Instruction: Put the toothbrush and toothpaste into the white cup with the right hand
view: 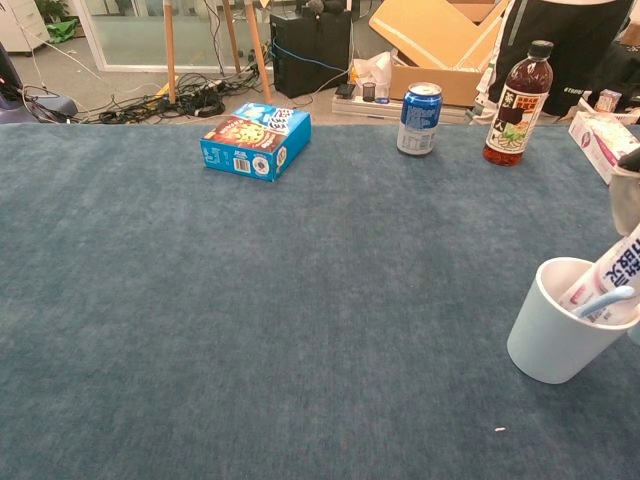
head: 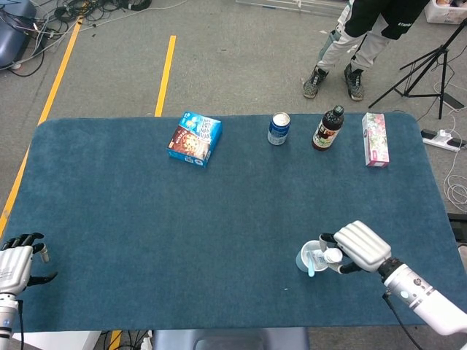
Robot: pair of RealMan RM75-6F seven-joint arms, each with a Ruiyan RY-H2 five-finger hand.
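Note:
The white cup [head: 306,257] stands near the table's front right, and shows large in the chest view [view: 556,330]. A light blue toothbrush [head: 311,265] leans inside it, its handle over the rim [view: 602,299]. The white and pink toothpaste tube [view: 614,275] stands tilted in the cup, its lower end inside. My right hand [head: 359,246] is just right of the cup and grips the tube's cap end [head: 333,256]. In the chest view only a grey bit of this hand [view: 626,192] shows at the right edge. My left hand [head: 17,264] lies at the front left corner, holding nothing.
Along the far edge stand a blue snack box [head: 194,138], a blue can [head: 278,128], a dark bottle [head: 327,128] and a pink tissue box [head: 374,139]. A person's legs [head: 343,55] and a tripod [head: 427,69] are on the floor beyond the table.

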